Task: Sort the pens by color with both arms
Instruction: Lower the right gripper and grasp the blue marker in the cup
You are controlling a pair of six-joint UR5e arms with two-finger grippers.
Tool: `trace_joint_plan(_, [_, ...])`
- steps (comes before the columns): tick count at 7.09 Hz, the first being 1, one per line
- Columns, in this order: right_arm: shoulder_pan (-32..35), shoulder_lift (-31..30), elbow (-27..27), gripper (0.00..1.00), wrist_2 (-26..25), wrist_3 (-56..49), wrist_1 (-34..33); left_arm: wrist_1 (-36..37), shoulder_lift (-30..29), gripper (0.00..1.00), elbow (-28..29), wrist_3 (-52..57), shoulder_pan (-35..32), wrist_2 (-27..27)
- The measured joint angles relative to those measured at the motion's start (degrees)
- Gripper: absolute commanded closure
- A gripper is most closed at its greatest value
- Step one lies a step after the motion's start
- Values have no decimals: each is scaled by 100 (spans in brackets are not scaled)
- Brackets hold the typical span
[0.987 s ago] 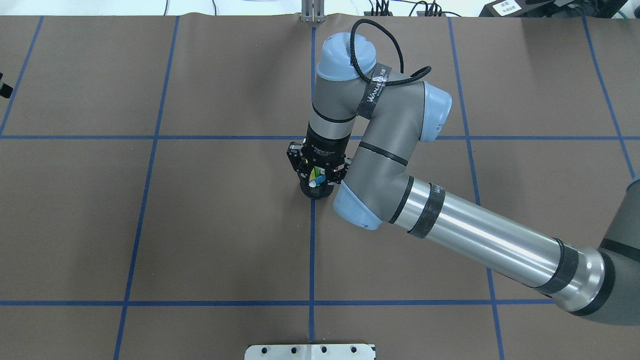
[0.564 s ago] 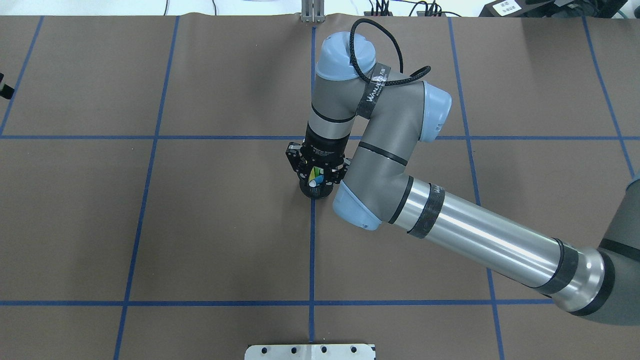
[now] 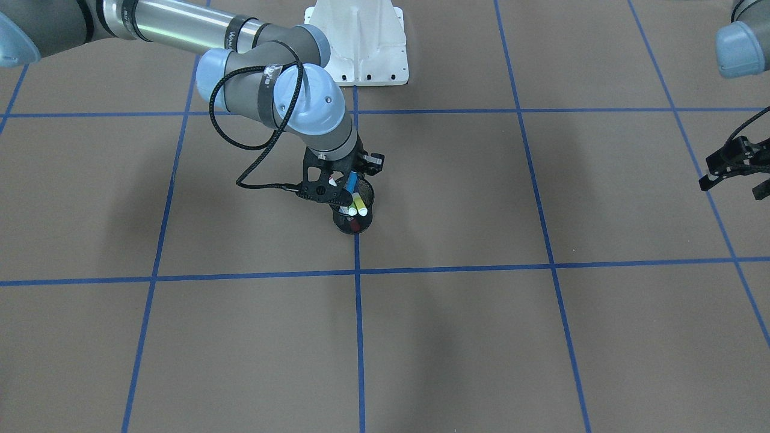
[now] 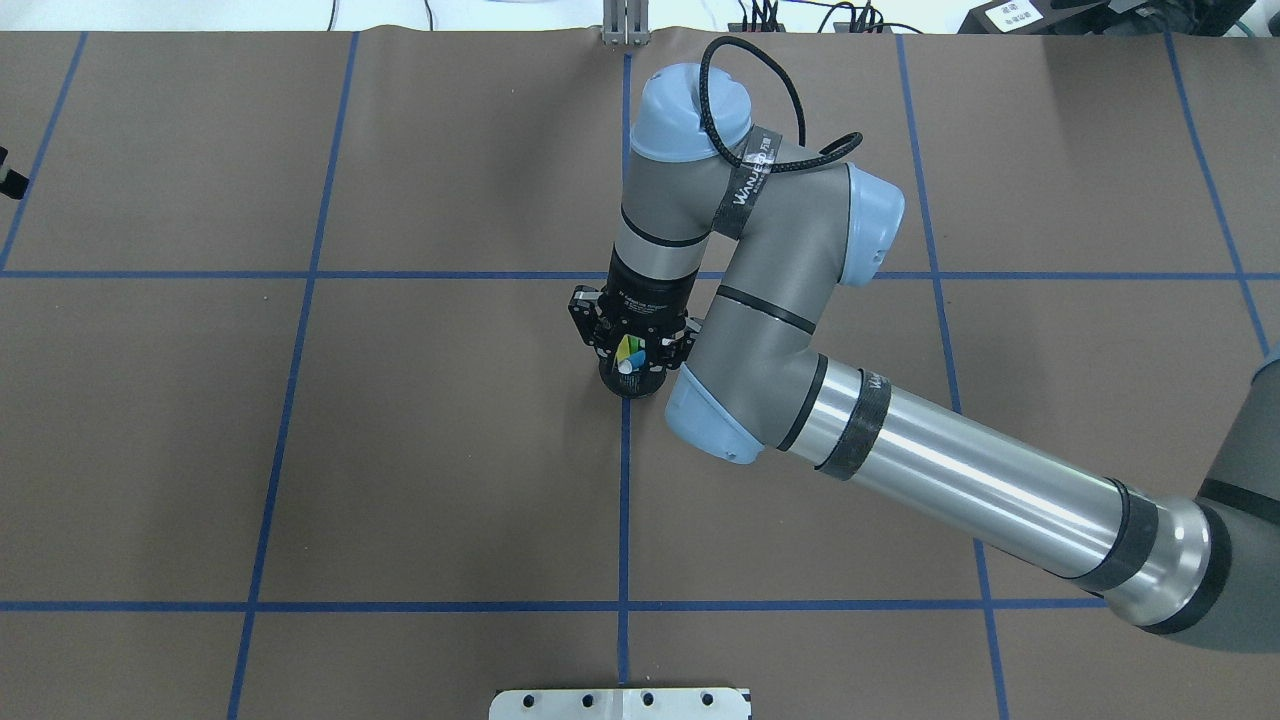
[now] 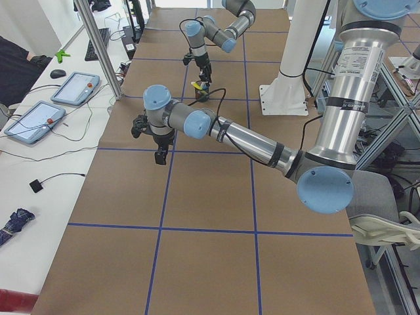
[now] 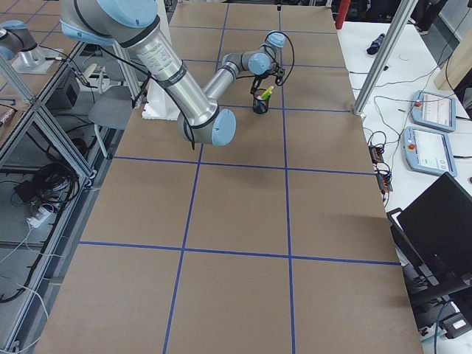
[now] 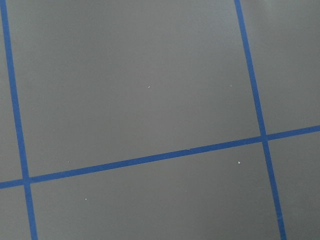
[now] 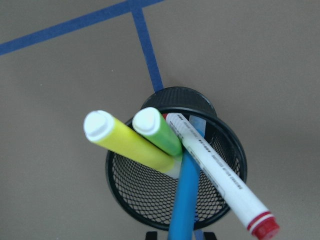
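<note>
— While the right pincer (image 4: 635, 350) hangs spread astride the blue pen (image 8: 184, 210), what could spoil it?
— Closing crooked. Three other pens (image 8: 160, 137) crowd the mesh cup (image 8: 145, 195), mid-frame on the counter (image 4: 400, 450); it might nip one or tip the cup. Left pincer (image 3: 734, 183), far right, gapes empty.

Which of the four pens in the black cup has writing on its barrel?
The white pen with the red end; it alone carries printed text. The yellow pen, green pen and blue pen are plain.

Brown table mat (image 4: 450, 450) gridded in blue tape (image 4: 623, 500); white side bench (image 5: 59, 151) bearing two tablets (image 5: 73, 87); aluminium posts (image 5: 98, 46).
</note>
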Motion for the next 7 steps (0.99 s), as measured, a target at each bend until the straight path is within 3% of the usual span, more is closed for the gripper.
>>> trace_joint_plan(5, [-59,-26,1,100,-40,-17,1,2,0,0,9,2,0,0])
trace_joint_plan(7, [-48,-100,93,100,-49,-11,11,0,0,0,10,1,0,0])
